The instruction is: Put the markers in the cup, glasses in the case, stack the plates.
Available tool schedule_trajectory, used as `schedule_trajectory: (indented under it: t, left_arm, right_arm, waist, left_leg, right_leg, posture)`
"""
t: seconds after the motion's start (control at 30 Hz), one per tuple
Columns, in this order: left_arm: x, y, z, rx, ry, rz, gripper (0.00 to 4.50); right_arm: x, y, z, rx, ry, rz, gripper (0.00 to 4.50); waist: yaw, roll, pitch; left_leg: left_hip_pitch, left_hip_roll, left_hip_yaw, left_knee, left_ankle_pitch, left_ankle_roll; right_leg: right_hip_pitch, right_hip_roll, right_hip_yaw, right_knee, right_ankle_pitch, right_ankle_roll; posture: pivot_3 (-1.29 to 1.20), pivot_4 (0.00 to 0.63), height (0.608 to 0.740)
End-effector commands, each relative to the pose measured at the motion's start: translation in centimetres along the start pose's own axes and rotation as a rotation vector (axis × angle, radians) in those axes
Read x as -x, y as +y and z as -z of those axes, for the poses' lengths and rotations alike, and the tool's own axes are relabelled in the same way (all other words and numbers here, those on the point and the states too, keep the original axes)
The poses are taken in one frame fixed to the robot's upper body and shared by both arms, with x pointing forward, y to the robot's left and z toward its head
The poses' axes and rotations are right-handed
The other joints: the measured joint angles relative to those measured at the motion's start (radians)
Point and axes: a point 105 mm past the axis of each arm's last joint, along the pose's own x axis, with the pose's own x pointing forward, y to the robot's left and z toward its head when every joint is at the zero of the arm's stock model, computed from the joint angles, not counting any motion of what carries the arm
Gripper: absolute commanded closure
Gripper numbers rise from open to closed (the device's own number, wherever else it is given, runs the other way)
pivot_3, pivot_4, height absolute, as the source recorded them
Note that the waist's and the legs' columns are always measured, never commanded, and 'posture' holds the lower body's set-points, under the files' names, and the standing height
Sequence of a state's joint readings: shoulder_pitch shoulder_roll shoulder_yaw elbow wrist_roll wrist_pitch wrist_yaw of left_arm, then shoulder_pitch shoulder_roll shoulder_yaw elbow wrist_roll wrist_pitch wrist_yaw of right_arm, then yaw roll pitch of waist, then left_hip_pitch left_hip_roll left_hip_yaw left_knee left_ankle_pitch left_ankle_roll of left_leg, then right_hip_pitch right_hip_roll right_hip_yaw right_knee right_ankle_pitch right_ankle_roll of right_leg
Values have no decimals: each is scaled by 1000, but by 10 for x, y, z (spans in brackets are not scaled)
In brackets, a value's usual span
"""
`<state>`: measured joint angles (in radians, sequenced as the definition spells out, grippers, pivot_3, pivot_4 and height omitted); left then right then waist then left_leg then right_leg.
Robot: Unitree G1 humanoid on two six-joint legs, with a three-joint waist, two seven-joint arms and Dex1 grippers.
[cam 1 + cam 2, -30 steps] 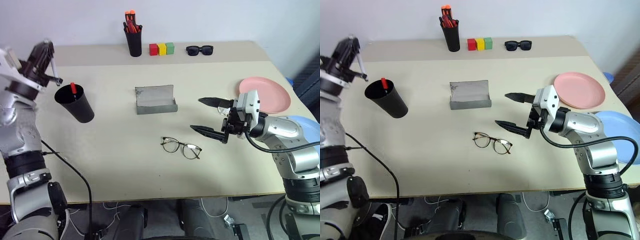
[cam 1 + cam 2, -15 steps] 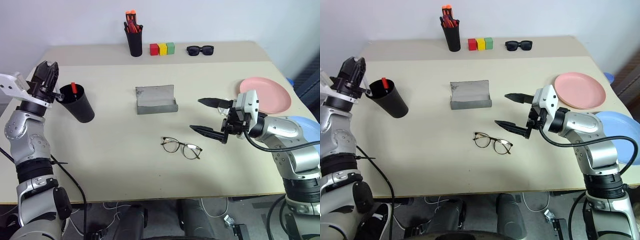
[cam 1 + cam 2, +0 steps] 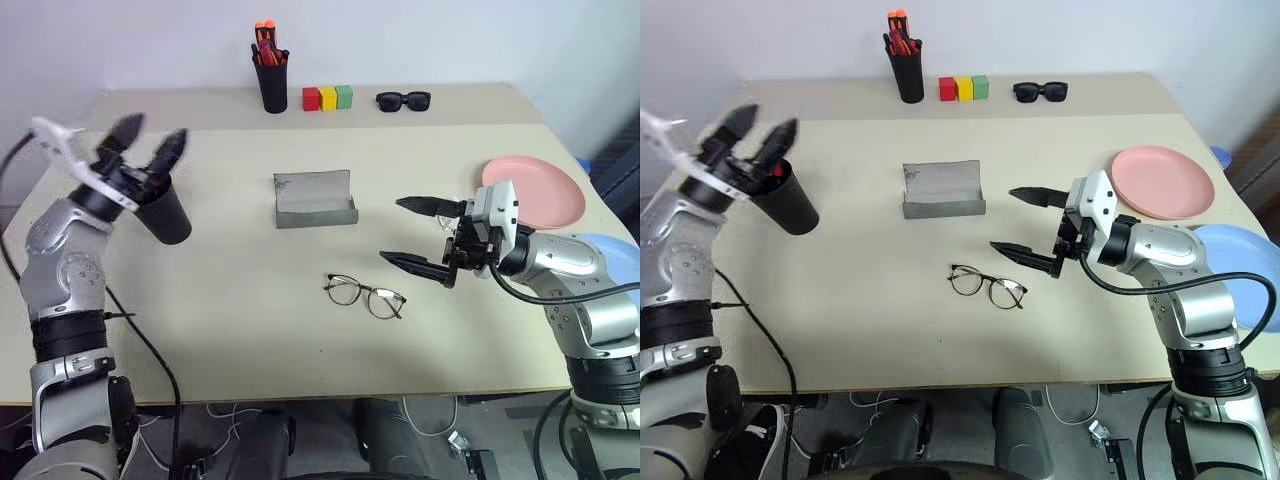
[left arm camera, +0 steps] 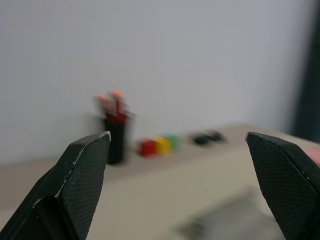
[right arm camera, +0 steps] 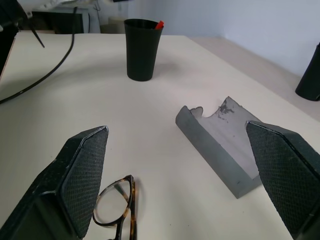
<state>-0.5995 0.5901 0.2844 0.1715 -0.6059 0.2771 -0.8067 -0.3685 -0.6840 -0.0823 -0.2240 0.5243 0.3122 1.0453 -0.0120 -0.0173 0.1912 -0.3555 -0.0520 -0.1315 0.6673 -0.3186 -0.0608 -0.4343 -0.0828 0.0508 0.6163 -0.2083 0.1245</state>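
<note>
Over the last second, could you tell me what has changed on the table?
The left gripper let go of its white marker, swung in over the wide black plastic cup, and its jaws now stand open. The right gripper, thin wire-frame glasses, grey felt case and salmon pink plate stayed put.

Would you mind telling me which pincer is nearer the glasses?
Right. The right pincer hovers just beside the glasses; the left pincer is far across the table, above the cup.
</note>
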Motion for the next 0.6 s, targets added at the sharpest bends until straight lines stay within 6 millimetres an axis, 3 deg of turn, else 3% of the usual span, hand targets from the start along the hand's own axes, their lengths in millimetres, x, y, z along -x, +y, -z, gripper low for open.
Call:
schedule_trajectory:
  t: [0.03,0.17,0.37,0.6]
  left_arm:
    - [-30,-29,7,-70,118,147,39]
    - [-51,-45,25,-45,229,237,39]
    - [-68,-56,68,-116,411,345,39]
    - [-88,-66,106,-180,543,410,39]
  right_arm:
    - [6,-10,-9,52,-23,34,0]
    - [22,-22,-6,56,-5,92,0]
    - [47,-28,-7,13,-32,190,0]
    - [46,-18,-4,11,-18,208,0]
  waist:
    - [-1,0,0]
    - [-5,0,0]
    - [-2,0,0]
    - [-1,0,0]
  left_leg:
    - [0,0,0,0,0,0]
    - [0,0,0,0,0,0]
    - [0,0,1,-1,0,0]
    - [0,0,1,0,0,0]
  right_leg:
    - [0,0,0,0,0,0]
    - [0,1,0,0,0,0]
    - [0,1,0,-1,0,0]
    - [0,0,0,-1,0,0]
  posture:
    - [0,150,740]
    - [0,150,740]
    - [0,150,740]
    - [0,150,740]
